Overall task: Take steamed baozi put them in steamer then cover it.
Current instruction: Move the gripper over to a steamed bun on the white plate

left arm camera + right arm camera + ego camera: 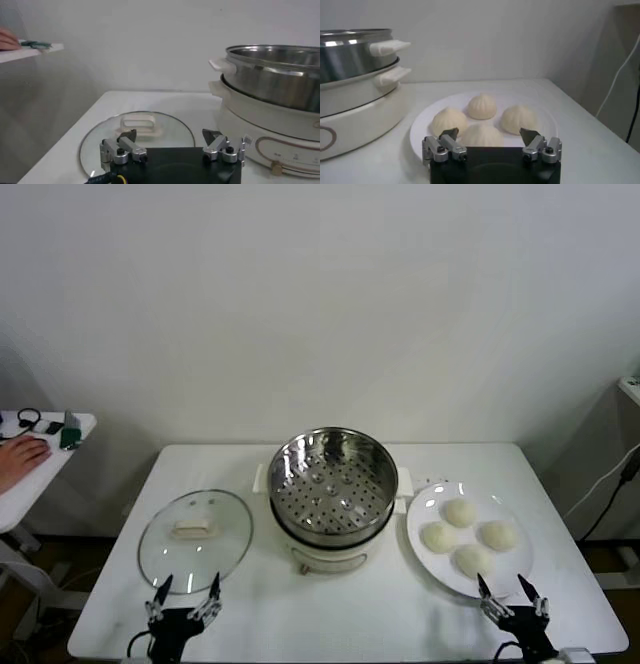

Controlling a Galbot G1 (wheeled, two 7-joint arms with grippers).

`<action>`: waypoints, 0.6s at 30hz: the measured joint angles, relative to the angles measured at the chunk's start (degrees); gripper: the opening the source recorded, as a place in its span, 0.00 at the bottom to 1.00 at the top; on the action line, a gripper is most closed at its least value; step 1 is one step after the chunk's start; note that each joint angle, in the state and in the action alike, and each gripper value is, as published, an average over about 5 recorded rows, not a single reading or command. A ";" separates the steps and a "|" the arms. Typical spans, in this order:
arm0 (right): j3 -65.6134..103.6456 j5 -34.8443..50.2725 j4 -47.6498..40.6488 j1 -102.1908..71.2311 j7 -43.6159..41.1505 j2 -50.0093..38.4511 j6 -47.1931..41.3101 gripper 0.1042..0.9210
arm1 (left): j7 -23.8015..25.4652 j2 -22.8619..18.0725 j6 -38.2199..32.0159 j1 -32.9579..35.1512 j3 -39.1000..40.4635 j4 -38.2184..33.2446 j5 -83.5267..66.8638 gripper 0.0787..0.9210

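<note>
Several cream-white baozi [460,512] [482,106] lie on a white plate [425,559] [420,131] at the table's right. The steel steamer [329,483] [280,75] [350,52] stands on its cream pot base at the centre, with nothing in it. To its left the glass lid [195,536] [137,131] lies flat on the table. My right gripper [508,590] [490,136] is open at the front edge, just short of the plate and the nearest baozi [482,136]. My left gripper [187,588] [171,136] is open at the front edge, just short of the lid.
A small side table [40,454] stands off to the left with a person's hand [18,459] and small items on it. A dark cable [610,489] hangs at the far right. The white table [350,614] has bare surface in front of the steamer.
</note>
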 measured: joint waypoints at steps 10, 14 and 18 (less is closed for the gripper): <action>-8.94 -1.45 -6.57 22.00 -4.40 -11.39 -11.45 0.88 | 0.03 0.17 0.04 -0.18 0.59 -0.49 0.00 0.88; -18.95 -4.63 -11.05 35.03 -13.39 -19.32 -13.52 0.88 | 0.05 0.34 -0.03 -0.20 0.70 -0.69 -0.01 0.88; -32.92 -9.34 -16.33 49.99 -25.22 -26.61 -12.04 0.88 | 0.21 0.37 -0.24 -0.12 0.82 -0.77 -0.05 0.88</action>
